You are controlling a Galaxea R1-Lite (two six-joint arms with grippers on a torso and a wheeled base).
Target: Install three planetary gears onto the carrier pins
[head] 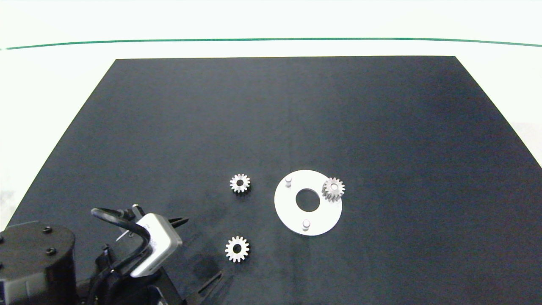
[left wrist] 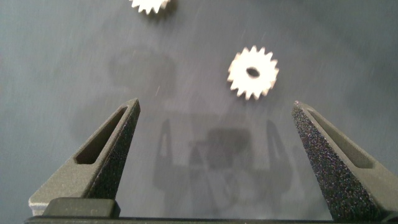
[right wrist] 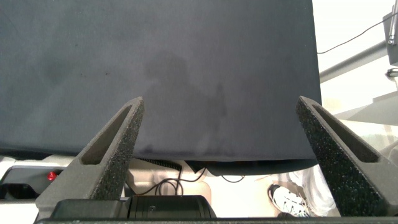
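The left gripper (left wrist: 214,121) hangs wide open above the mat (head: 381,127), empty, near a loose gear (left wrist: 252,73). The right gripper (right wrist: 221,118) is spread wide too, holding nothing.

Left pincer (left wrist: 214,134) seen held over dark bench (left wrist: 62,68), fingers (left wrist: 115,146) spread wide, nothing gripped between them. One planetary gear (left wrist: 253,73) seen lying flat on bench beyond fingertips, nearer one finger, bore visible. Second gear (left wrist: 149,5) cut off by picture edge, apart from first. Pincer shadow cast on bench between fingers.
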